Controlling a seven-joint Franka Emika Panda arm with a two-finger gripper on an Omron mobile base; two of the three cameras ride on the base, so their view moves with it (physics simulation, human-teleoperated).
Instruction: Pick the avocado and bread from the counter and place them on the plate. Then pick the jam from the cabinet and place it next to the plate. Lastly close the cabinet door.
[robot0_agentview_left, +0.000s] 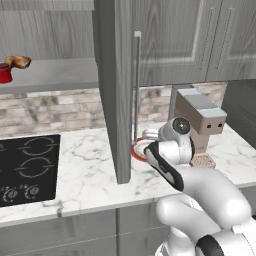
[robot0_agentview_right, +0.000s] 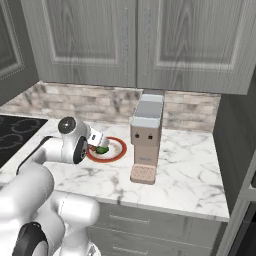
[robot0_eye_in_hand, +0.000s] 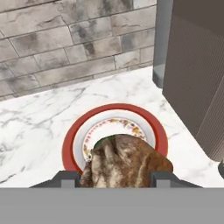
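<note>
In the hand view my gripper (robot0_eye_in_hand: 114, 177) is shut on the bread (robot0_eye_in_hand: 127, 162), a mottled brown roll held just above the plate (robot0_eye_in_hand: 70, 144). The plate has an orange-red rim and a white centre. A sliver of the dark green avocado (robot0_eye_in_hand: 103, 141) peeks out behind the bread, on the plate. The right base view has the avocado (robot0_agentview_right: 103, 149) lying on the plate (robot0_agentview_right: 117, 152), at the tip of my gripper (robot0_agentview_right: 95, 143). The red jam jar (robot0_agentview_left: 5, 73) stands on the shelf of the open cabinet (robot0_agentview_left: 55, 75). The cabinet door (robot0_agentview_left: 117, 90) stands wide open, edge-on over the counter (robot0_agentview_left: 85, 170).
A brown boxy coffee machine (robot0_agentview_right: 146, 135) stands just right of the plate. A golden-brown pastry (robot0_agentview_left: 18, 61) sits beside the jam on the shelf. The black cooktop (robot0_agentview_left: 27, 167) lies at the left. The open door's bar handle (robot0_agentview_left: 136, 90) hangs close to my arm.
</note>
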